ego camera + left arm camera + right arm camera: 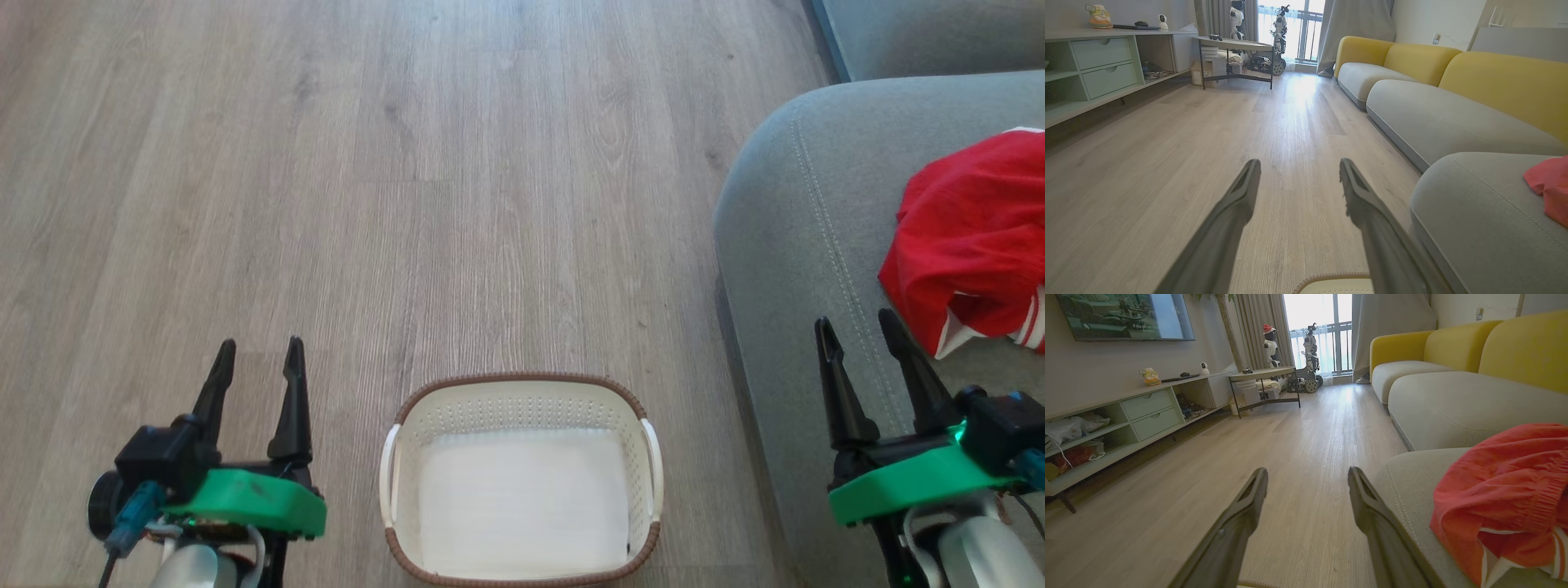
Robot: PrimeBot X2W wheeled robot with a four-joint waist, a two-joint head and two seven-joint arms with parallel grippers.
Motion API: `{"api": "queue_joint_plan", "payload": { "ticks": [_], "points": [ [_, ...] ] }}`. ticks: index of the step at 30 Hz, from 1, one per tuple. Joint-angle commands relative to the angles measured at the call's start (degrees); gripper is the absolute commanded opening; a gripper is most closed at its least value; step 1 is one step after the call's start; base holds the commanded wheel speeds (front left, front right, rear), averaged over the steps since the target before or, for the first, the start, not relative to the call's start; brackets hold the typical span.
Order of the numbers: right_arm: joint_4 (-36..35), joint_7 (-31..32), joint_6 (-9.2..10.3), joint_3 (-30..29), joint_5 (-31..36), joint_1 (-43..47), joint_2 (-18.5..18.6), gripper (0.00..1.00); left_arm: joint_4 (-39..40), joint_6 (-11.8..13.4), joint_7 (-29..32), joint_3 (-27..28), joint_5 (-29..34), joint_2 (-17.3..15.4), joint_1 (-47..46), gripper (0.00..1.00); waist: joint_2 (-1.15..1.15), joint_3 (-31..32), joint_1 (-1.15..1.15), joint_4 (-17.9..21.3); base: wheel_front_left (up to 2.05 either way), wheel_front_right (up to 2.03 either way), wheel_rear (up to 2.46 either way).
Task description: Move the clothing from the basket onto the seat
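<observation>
The red clothing with white panels lies crumpled on the grey seat at the right; it also shows as the clothing on the seat and the clothing on the seat. The white perforated basket with a brown rim stands on the floor at bottom centre, holding just a flat white liner sheet. My left gripper is open over the floor, left of the basket. My right gripper is open over the seat's front edge, just left of the clothing, holding nothing.
Wood-look floor stretches ahead. More grey sofa cushions with yellow backs run along the right. A low green shelf unit lines the left wall, with a small table and other robots by the far window.
</observation>
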State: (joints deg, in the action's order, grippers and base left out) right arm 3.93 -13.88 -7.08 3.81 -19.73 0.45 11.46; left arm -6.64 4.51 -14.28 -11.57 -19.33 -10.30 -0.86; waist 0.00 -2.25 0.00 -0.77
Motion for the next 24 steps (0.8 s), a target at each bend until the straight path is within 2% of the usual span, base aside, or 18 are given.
{"api": "queue_joint_plan", "payload": {
  "ticks": [1,10,12,13,24],
  "points": [
    [-1.5,-0.7,-0.41,1.1,-0.3,-2.5,1.2,1.00,1.3,-0.3,-0.7,2.7,0.6,-0.2,-2.1,1.00,0.00,0.0,0.00,0.0,0.00,0.00,0.00],
    [-1.4,-0.5,-0.41,1.2,-0.7,-2.6,1.1,1.00,0.2,-0.9,-0.7,3.2,1.0,0.4,-2.1,1.00,0.00,0.2,0.00,0.3,0.00,0.00,0.00],
    [-1.4,-0.5,-0.41,1.3,-0.8,-2.6,1.1,1.00,-0.5,-1.8,-0.7,2.9,0.5,0.5,-2.1,1.00,0.00,0.2,0.00,0.4,0.00,0.00,0.00],
    [0.2,0.0,0.00,0.2,-0.6,0.0,0.0,0.00,-2.1,-2.0,0.0,0.9,0.4,1.0,0.0,0.00,0.00,0.2,0.00,0.4,0.00,0.00,0.00],
    [2.3,1.3,0.03,-0.1,-6.1,0.0,-0.8,0.00,-4.1,-2.7,1.7,2.0,-5.0,1.8,-0.2,0.00,0.00,0.3,0.00,0.4,0.00,0.00,0.00]
  ]
}}
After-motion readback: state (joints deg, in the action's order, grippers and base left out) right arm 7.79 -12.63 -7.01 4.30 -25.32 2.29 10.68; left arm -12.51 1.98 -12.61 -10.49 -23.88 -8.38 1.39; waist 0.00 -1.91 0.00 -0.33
